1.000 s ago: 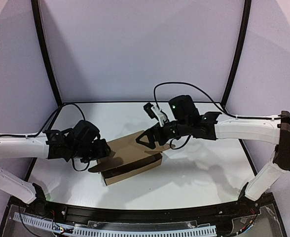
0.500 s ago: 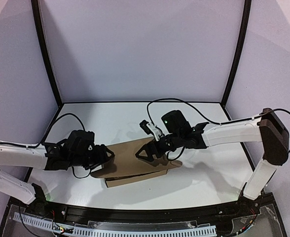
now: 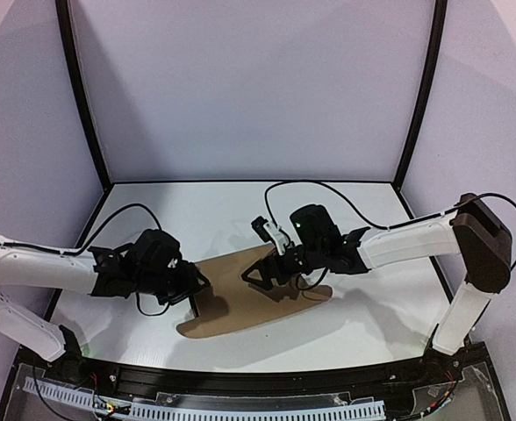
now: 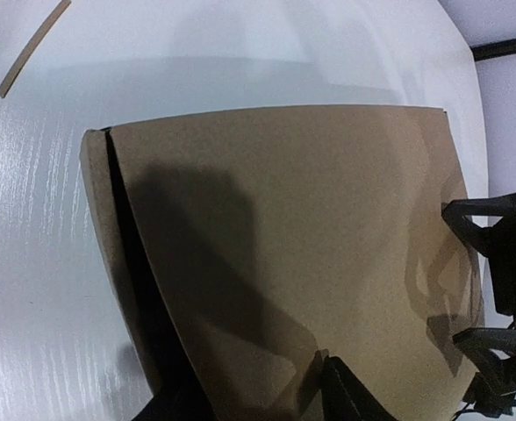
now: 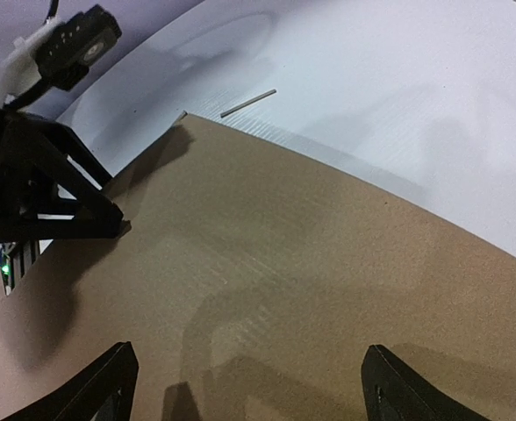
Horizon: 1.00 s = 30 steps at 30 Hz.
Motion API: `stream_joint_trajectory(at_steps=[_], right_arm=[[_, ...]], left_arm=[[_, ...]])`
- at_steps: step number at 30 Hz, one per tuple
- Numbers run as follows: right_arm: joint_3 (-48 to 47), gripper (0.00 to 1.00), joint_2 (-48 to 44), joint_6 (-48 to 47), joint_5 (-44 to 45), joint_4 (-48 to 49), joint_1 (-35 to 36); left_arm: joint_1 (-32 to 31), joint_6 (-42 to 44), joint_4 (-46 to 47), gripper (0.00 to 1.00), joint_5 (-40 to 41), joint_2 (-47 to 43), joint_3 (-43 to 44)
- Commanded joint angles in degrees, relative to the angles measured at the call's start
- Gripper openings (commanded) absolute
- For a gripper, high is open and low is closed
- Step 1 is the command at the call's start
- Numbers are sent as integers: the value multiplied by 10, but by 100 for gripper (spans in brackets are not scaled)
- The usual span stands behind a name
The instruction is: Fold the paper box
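Note:
The paper box (image 3: 240, 303) is plain brown cardboard and lies low at the table's middle, its lid down. In the left wrist view the lid (image 4: 284, 219) fills the frame, with a side wall along its left edge. My left gripper (image 3: 198, 285) is at the box's left end. Its jaws (image 4: 254, 403) stand apart, with a rounded side flap of the lid between them and one finger in the gap by the side wall. My right gripper (image 3: 260, 274) is wide open (image 5: 254, 395) just over the lid (image 5: 311, 263), near its far right part, and holds nothing.
A thin loose cardboard strip (image 5: 247, 103) lies on the white table (image 3: 372, 324) beyond the box; it also shows in the left wrist view (image 4: 32, 48). Black frame posts and pale walls enclose the back and sides.
The box's lid has come down and the box looks flatter; its front wall no longer shows. Both grippers have moved lower and nearer, with the left gripper shifted right along the box's left end.

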<state>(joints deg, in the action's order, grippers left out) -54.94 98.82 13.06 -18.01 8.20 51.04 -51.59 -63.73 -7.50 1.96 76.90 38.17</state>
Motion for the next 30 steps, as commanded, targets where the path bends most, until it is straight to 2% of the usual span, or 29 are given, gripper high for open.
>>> stream_joint_trajectory(at_steps=[1, 7, 12, 16, 21, 24, 27, 30], right_arm=[[35, 91, 40, -22, 17, -9, 6], [48, 91, 72, -22, 24, 18, 6], [49, 91, 109, -32, 47, 18, 5], [52, 92, 112, -41, 62, 6, 1], [42, 93, 70, -51, 66, -23, -11], [17, 93, 38, -54, 53, -49, -14], [-10, 93, 6, -53, 40, -69, -14], [-36, 93, -16, -65, 51, -103, -14]], left_arm=[[-11, 14, -101, 43, -5, 49, 8], [-13, 13, -141, 39, 15, 60, 28], [-14, 27, -247, 40, 56, 58, 75], [-14, 39, -323, 48, 89, 28, 107], [-14, 43, -382, 54, 121, -27, 146], [-14, 43, -379, 58, 129, -69, 144], [-14, 29, -363, 67, 144, -102, 123], [-13, 14, -293, 79, 143, -126, 74]])
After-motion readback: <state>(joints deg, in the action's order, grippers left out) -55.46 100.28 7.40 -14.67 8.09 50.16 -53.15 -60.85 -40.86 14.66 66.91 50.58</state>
